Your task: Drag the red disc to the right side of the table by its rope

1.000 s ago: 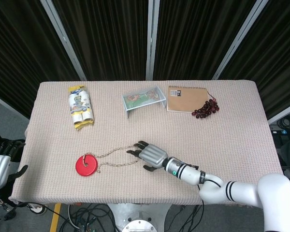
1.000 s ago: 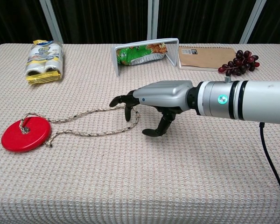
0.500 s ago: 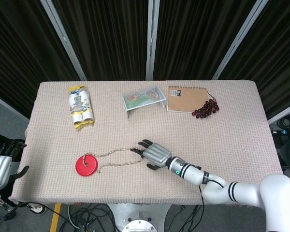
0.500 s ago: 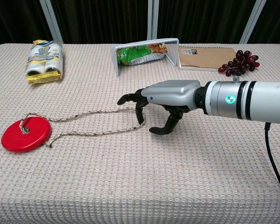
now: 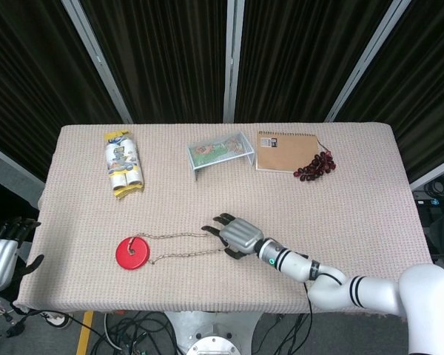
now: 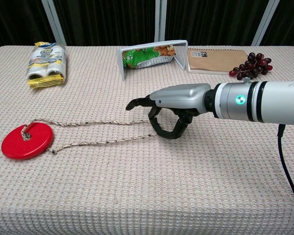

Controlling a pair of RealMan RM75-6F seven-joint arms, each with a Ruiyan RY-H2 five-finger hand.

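Note:
The red disc (image 5: 132, 253) (image 6: 27, 141) lies flat near the table's front left. Its rope (image 5: 179, 235) (image 6: 88, 123) runs rightward from it as two nearly straight strands. My right hand (image 5: 238, 235) (image 6: 175, 104) is at the loop's far end, with thumb and fingers curled into a ring around the rope there. My left hand (image 5: 1, 255) hangs off the table's left edge, fingers apart and holding nothing; the chest view does not show it.
A yellow-and-white pack of white rolls lies at the back left. A wire rack with a green bag (image 5: 220, 151) (image 6: 149, 56), a brown notebook (image 5: 285, 151) (image 6: 216, 59) and dark grapes (image 5: 315, 164) (image 6: 251, 64) line the back.
My right hand has shifted right and its fingers have closed around the rope's end. The slack rope has pulled almost straight. The disc has not visibly moved.

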